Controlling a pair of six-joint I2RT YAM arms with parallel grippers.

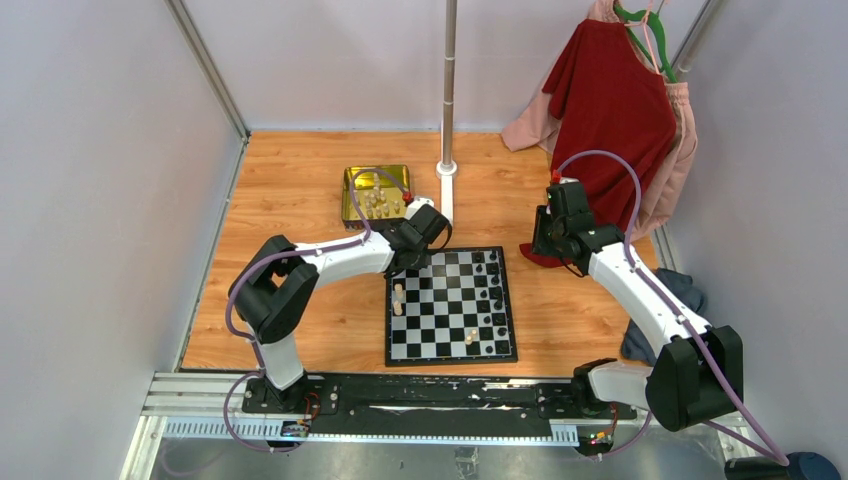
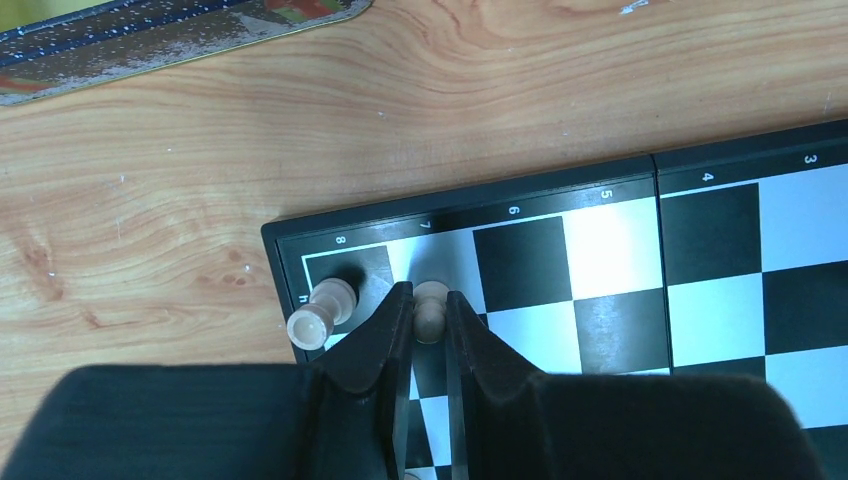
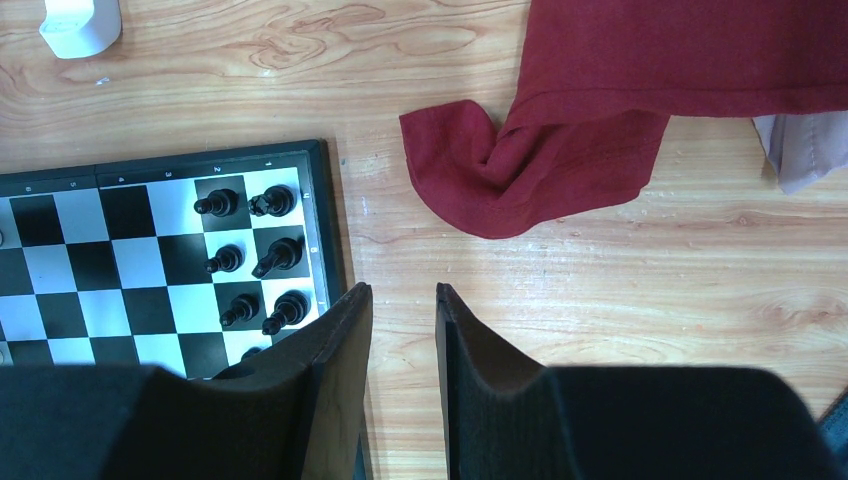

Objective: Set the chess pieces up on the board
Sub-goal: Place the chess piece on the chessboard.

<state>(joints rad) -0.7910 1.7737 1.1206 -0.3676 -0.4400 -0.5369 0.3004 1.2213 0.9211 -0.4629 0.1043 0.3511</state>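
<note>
At board (image 1: 450, 357) far-left corner, left gripper (image 2: 428, 300) clenched on pale chess piece (image 2: 431, 318), long axis along fingers (image 2: 385, 340); upright or tilted unclear. Right gripper (image 3: 403, 295) released, over wood tabletop (image 1: 300, 200) right of board. Gold tin (image 1: 347, 195) far-left; red garment (image 1: 610, 100) hanging far-right; pale walls (image 1: 100, 150).

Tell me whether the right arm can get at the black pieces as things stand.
Probably yes: the right gripper hangs open just off the board's edge, black pieces close by, nothing between.
</note>
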